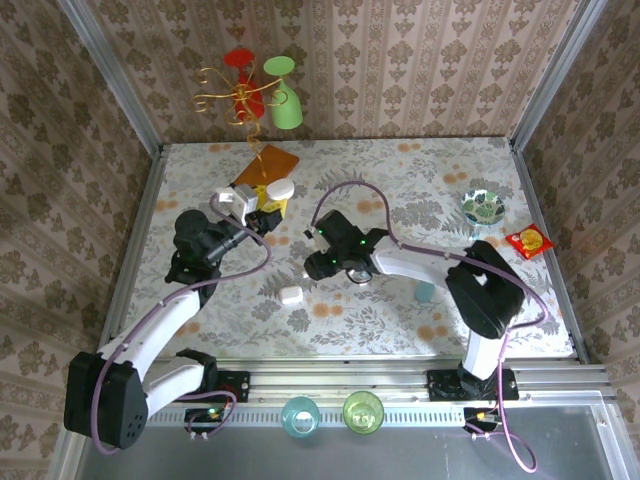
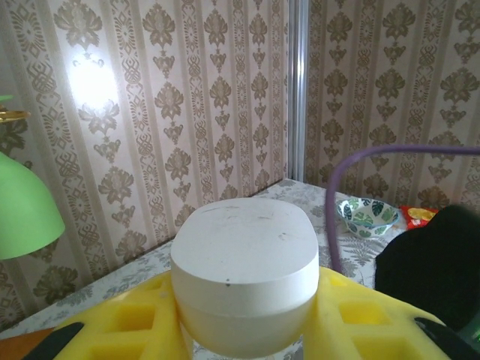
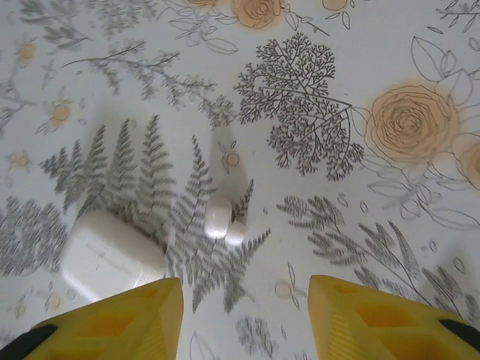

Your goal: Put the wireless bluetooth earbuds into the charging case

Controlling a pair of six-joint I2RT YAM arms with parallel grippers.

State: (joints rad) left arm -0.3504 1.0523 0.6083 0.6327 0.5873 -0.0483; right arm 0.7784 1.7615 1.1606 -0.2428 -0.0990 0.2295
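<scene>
My left gripper (image 2: 245, 334) is shut on a white pebble-shaped charging case (image 2: 245, 274), its yellow fingers (image 2: 124, 326) pressing both sides. In the top view that case (image 1: 281, 188) is held above the table's back left by the left gripper (image 1: 266, 212). A small glossy white earbud (image 3: 219, 217) lies on the floral tablecloth. Just left of it rests a second white case (image 3: 112, 256), which also shows from above (image 1: 291, 295). My right gripper (image 3: 244, 319) hovers over the table a little short of the earbud, open, with nothing between its yellow fingers (image 3: 375, 319).
A gold stand with a green cup (image 1: 287, 100) and a red piece stands at the back, an orange board (image 1: 266, 165) below it. A patterned bowl (image 1: 484, 206) and a red packet (image 1: 528, 241) sit at the right. A teal item (image 1: 425, 292) lies beside the right arm.
</scene>
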